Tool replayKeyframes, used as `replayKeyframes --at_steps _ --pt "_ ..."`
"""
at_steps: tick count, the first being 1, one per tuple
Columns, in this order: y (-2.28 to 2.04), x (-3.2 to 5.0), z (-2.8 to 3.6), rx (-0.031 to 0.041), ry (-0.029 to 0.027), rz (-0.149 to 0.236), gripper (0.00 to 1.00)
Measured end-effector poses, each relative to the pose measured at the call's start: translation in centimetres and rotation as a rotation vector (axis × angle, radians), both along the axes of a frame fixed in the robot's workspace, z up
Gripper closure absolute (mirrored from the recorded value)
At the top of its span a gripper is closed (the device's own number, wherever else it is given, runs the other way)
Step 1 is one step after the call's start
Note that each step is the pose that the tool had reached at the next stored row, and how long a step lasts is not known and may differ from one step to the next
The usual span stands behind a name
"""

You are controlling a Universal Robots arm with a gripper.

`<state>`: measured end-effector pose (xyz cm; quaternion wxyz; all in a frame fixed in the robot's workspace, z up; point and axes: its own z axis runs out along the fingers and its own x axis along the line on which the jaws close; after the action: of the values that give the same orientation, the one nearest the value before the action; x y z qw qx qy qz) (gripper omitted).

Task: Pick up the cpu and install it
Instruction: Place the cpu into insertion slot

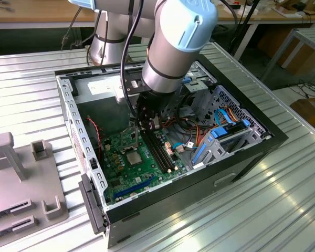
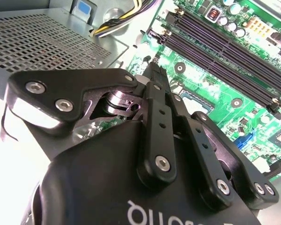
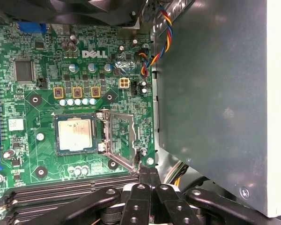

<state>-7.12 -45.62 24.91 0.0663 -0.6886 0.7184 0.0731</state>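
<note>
Closest in, the gripper (image 3: 148,171) has its fingers pressed together with nothing between them. In the second wrist view (image 2: 154,70) the two tips meet in a point above the board. It hangs just off the corner of the socket (image 3: 55,133), near the long black memory slots (image 3: 51,192).

Just beyond the fingertips, there's the cpu (image 3: 75,134)! Its silver-grey top lies flat and square inside the socket's dark border, with no corner riding up that I can see. I'd call the pick and the placement done.

Right beside it, the metal hold-down frame (image 3: 131,140) stands flipped open, clear of the chip and not folded over it. So the cpu looks seated but not clamped, and that's the part of the install left undone.

Pulling back, the exterior view shows the arm reaching down into the open computer case (image 1: 199,184), with the gripper (image 1: 148,125) over the green board (image 1: 147,173) and the cpu (image 1: 134,156) just below it. The case sits on the ribbed metal tabletop (image 1: 252,210), and a grey fixture (image 1: 21,178) sits off at the exterior view's left.
</note>
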Motion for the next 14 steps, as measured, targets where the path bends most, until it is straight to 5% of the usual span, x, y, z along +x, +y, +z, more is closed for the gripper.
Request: replayKeyframes --at_steps 7,14 --pt "0.01 -0.1 0.35 -0.0058 -0.0002 0.0 0.89" --pt "0.01 -0.15 0.61 -0.0193 0.0001 0.0 0.89"
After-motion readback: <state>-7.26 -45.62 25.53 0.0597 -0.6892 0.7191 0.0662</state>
